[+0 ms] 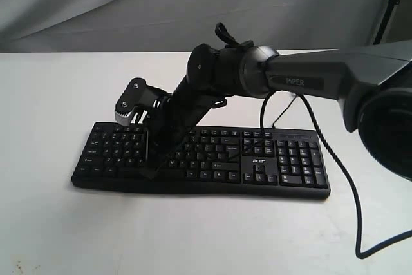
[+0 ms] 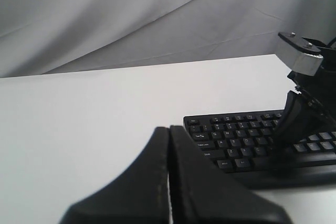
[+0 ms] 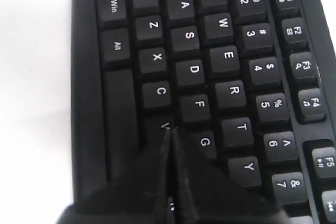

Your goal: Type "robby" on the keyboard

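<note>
Only the right wrist view tells you which key is under your right gripper (image 3: 169,132). Its fingers are pressed together with no gap, and the joined tip sits on the V key (image 3: 157,125), covering part of the legend, with the C key (image 3: 160,92) on one side and the G key (image 3: 205,141) just beside it. You cannot tell from any view whether the key is pushed down.

The exterior view shows what the wrist cameras cannot. The keyboard (image 1: 219,162) lies flat near the middle of the white table (image 1: 64,223), its long front edge facing the camera. Your right arm reaches in from the right and slants down across it to the left half of the letter block.

Your left gripper (image 2: 168,128) appears only in its own wrist view. Its fingers are also closed flat against each other and hold nothing. It is over bare table, well apart from the keyboard's left end.

There is open table in front of the keyboard and off its left end. Behind it, the table's far edge meets a grey cloth backdrop (image 1: 96,4). On the right, a thin black cable (image 1: 351,198) trails across the surface past the number pad.
</note>
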